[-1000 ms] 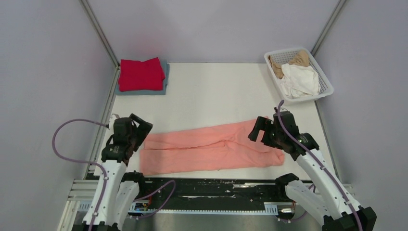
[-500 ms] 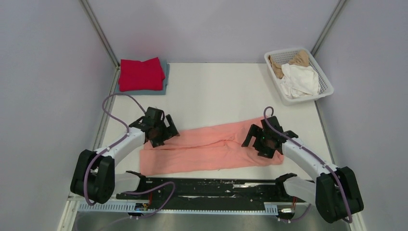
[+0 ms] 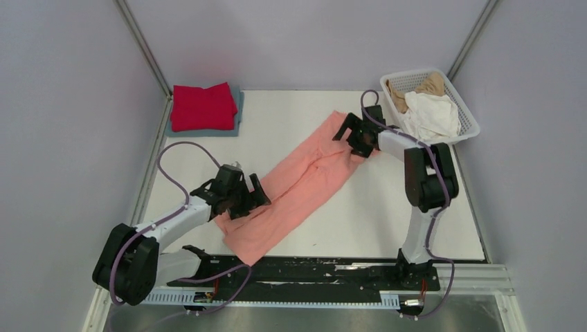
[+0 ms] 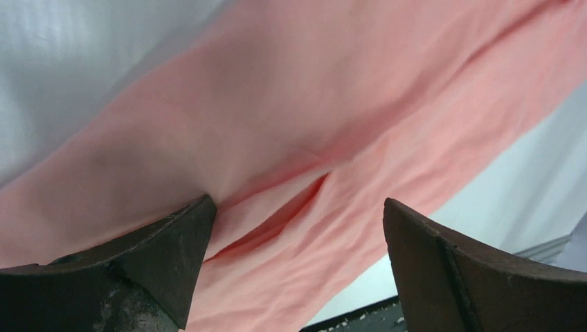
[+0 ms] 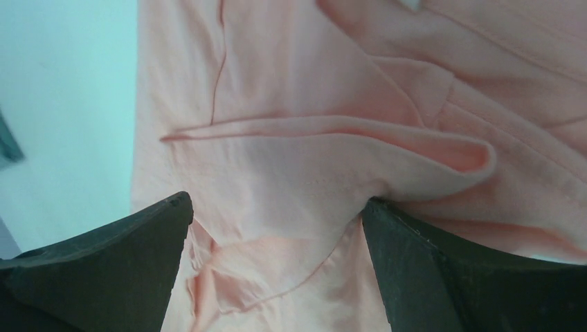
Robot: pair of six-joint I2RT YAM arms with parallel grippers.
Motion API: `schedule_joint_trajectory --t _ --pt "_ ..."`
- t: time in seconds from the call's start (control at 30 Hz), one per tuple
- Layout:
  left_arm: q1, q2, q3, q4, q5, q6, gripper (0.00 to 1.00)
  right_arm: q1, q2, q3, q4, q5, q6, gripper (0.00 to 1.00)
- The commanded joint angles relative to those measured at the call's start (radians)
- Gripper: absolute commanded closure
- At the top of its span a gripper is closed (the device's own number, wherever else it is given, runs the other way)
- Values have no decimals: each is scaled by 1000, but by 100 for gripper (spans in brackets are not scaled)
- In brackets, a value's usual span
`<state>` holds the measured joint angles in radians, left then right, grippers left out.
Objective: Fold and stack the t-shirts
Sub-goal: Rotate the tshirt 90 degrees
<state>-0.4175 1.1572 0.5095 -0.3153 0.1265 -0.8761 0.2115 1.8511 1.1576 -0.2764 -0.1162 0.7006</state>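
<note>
The white table [image 3: 291,117] carried everything. The salmon-pink t-shirt [image 3: 297,183] lay on it as a long, narrow folded band. Its long axis ran diagonally, from a near-left end close to the table's front edge up to a far-right end near the basket. The cloth was flat along most of its length, with creases and a lifted fold at the far end.

The white lattice basket [image 3: 443,143] stood at the far-right corner and held a crumpled white t-shirt [image 3: 430,114] and a tan t-shirt [image 3: 423,84]. At the far-left corner a folded red t-shirt [image 3: 203,106] lay on top of a grey-blue t-shirt [image 3: 237,117], well apart from the pink one.

The left gripper [image 3: 239,200] sat low over the band's near-left part. Its fingers were spread wide with pink cloth lying between them, and nothing was pinched. The right gripper [image 3: 353,138] sat low over the far-right end, also spread wide. One finger touched a raised fold of the pink cloth, and nothing was clamped.
</note>
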Motion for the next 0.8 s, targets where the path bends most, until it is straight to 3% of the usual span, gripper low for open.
schedule_joint_trajectory --t 0.0,0.23,0.47,0.63,0.77 --pt "-105 33 7 77 21 -94 0 -9 297 320 59 -130 -43 0" --pt "-265 68 21 100 -66 -216 0 15 677 825 -25 -307 28 0" --pt "-438 197 108 103 -56 -236 0 67 961 1310 -1 -242 124 0" --pt "-566 253 228 -1 -69 -182 0 68 938 1305 80 -161 101 0" --pt "-654 233 293 -35 -84 -72 0 68 890 1289 101 -186 46 0"
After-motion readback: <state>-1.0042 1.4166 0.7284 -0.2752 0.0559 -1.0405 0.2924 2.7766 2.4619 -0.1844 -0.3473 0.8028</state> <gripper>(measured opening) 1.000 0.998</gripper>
